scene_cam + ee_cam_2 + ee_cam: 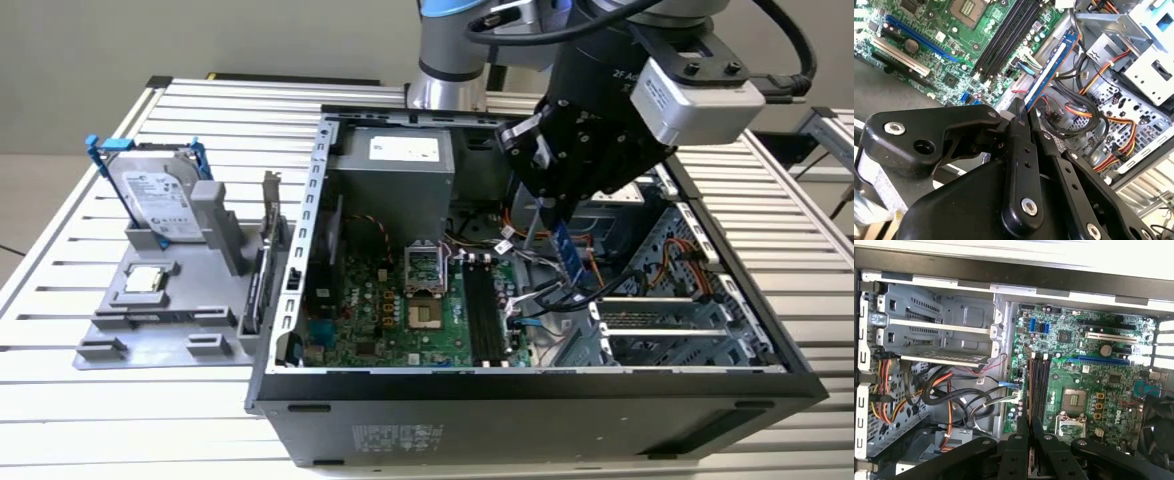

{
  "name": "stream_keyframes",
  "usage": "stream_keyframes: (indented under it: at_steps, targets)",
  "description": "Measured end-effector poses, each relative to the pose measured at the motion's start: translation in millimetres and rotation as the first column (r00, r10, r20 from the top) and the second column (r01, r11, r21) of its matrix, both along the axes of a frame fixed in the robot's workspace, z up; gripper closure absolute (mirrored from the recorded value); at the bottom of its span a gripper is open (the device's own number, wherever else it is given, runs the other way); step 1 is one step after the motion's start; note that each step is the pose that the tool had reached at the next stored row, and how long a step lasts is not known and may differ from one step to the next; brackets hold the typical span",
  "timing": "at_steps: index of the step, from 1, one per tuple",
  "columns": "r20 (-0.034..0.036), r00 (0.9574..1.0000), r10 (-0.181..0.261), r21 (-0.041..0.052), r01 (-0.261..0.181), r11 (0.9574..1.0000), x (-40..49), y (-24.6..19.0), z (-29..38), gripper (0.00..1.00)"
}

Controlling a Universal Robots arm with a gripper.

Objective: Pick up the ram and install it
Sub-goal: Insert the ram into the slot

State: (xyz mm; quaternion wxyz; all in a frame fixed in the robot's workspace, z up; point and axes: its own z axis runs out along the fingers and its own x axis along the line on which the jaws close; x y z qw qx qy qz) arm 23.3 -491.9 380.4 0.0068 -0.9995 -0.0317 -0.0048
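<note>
One ram [1051,67] is clamped edge-on between the closed jaws and reaches out past their tips. It hangs inside the open computer case [534,400], just beside the empty black memory slots [1004,35]. Installing is in hand; seating it likely calls for squaring the stick over one slot.

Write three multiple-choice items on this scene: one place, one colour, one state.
1. The hard drive stands: A on the floor; B on the grey tray; C in a drawer.
2. Its frame is: A red; B blue; C yellow.
3. The claw is: A open, empty; B shut on a screwdriver; C shut on the ram.
Key: B, it stands upright on the tray at the exterior view's left; B, blue rails flank it; C, the claw pinches the ram above the motherboard.
</note>
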Motion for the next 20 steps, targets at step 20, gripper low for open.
stream_keyframes:
  at_steps: [20]
  targets:
    - [0.0, 0.9959, -0.09, 0.0, 0.09, 0.9959, 0.0, 0.0, 0.0, 1.0]
